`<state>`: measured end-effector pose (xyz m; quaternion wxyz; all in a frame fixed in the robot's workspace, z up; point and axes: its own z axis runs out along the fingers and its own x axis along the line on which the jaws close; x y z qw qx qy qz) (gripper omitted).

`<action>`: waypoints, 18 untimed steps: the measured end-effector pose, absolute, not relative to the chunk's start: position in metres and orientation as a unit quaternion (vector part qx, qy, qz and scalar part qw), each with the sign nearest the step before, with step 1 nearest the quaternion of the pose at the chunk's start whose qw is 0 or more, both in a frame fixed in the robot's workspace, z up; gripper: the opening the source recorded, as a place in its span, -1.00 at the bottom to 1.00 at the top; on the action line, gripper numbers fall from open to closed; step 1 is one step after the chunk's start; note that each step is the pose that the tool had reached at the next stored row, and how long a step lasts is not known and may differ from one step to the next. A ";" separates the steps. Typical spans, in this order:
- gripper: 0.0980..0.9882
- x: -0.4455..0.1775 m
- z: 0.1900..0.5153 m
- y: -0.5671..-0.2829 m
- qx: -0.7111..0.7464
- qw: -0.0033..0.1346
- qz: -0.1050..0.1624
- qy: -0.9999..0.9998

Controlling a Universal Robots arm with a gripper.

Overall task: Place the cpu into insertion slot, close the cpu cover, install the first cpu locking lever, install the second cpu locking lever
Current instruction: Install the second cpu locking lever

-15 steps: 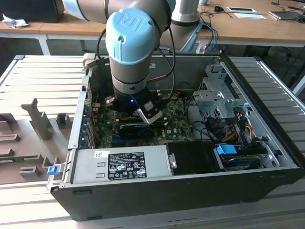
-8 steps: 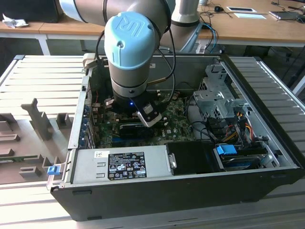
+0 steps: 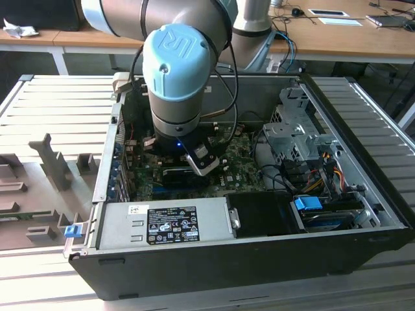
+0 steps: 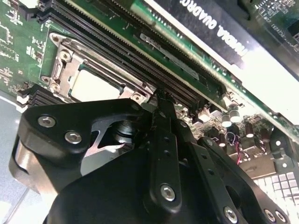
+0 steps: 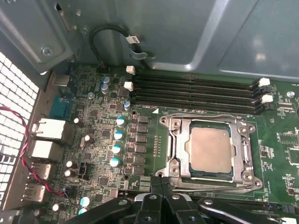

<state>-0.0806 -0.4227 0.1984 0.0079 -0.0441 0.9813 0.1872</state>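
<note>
Currently: cpu (image 5: 211,150) seated in insertion slot (image 5: 173,163), cpu cover (image 5: 243,133) down; gripper (image 5: 161,183) fingers pressed together at socket's edge (risk: tip slipping, scraping motherboard (image 5: 103,140)).

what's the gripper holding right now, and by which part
Nothing: the gripper is shut, fingertips together at the socket's edge. The cpu already sits in the insertion slot under the closed cpu cover.

White lettering on graphics card (image 4: 210,23); power-supply label (image 3: 172,225) seemingly unreadable.
</note>
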 end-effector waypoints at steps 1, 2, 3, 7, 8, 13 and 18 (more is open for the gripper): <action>-0.98 -0.081 0.197 -0.423 -0.044 0.008 0.188 0.981; -0.98 -0.081 0.196 -0.423 -0.044 0.008 0.190 0.981; -0.98 -0.081 0.195 -0.423 -0.044 0.008 0.191 0.981; -0.98 -0.081 0.191 -0.423 -0.044 0.008 0.199 0.979; -0.98 -0.081 0.190 -0.423 -0.044 0.009 0.202 0.978; -0.98 -0.081 0.186 -0.423 -0.044 0.009 0.210 0.977; -0.98 -0.081 0.186 -0.422 -0.044 0.009 0.212 0.976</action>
